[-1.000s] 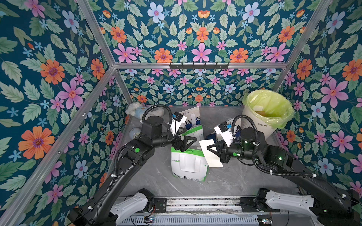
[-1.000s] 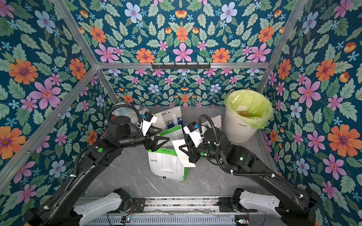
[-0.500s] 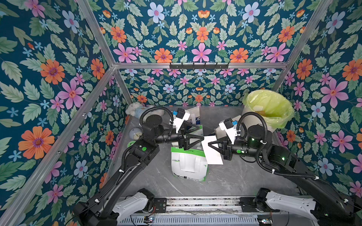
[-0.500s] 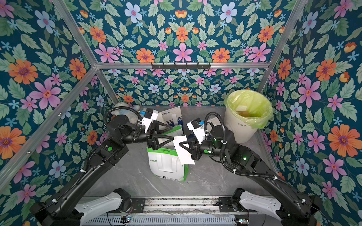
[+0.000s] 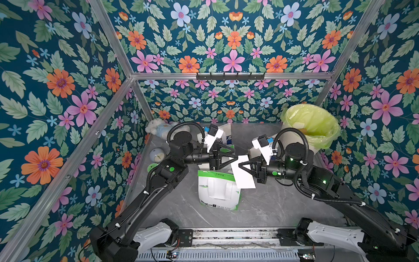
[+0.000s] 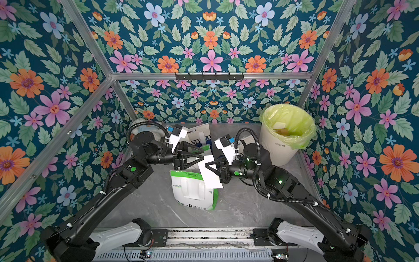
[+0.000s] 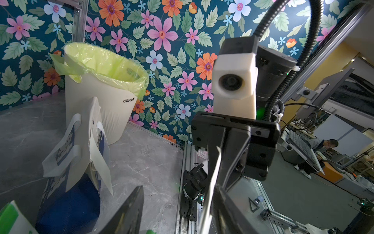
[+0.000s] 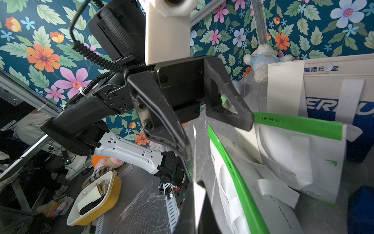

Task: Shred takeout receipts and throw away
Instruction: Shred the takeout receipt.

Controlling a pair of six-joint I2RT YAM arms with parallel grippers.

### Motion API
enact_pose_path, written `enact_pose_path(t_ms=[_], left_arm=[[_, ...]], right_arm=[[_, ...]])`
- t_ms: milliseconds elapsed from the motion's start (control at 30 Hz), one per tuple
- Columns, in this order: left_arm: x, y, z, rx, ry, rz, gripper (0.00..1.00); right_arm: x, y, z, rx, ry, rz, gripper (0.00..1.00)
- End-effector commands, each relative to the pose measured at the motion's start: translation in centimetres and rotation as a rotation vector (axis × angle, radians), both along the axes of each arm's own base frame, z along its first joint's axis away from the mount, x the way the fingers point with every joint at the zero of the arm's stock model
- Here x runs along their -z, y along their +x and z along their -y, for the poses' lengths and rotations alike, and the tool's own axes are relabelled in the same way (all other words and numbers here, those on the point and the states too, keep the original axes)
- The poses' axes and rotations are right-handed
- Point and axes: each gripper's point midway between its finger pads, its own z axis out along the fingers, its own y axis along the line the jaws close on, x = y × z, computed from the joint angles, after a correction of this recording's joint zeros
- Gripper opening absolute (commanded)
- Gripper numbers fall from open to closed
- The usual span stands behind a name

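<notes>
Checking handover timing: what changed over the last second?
The left pincer swung up from over the green-and-white bags toward the right arm. Its jaws now straddle the top edge of the receipt, narrower than before but not shut. The right pincer rose slightly, still shut on the receipt. The bags and the bin did not move.

One plain white rectangular paper sheet (image 5: 244, 181) is showing, along with two white-and-green paper bags (image 5: 217, 192), two white-and-blue paper bags (image 6: 199, 136) (one half hidden), one cream yellow-green-lined bin (image 6: 272, 154) and one white-and-blue plush toy (image 5: 158, 129).
</notes>
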Motion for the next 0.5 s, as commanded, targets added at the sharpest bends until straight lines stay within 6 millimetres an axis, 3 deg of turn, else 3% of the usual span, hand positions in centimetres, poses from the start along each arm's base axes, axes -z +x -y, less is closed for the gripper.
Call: enact_pose_path(t_ms=[0, 233, 467], left_arm=[[-1.4, -0.3, 0.0, 0.011, -0.044, 0.029, 0.49], [-1.5, -0.7, 0.1, 0.017, -0.041, 0.017, 0.43], [-0.3, -0.6, 0.5, 0.02, 0.006, -0.014, 0.41]], right_arm=[[-0.8, 0.1, -0.2, -0.005, 0.026, 0.018, 0.0], [-0.6, 0.5, -0.3, 0.004, 0.022, 0.005, 0.0], [-0.4, 0.9, -0.3, 0.02, 0.022, 0.001, 0.0]])
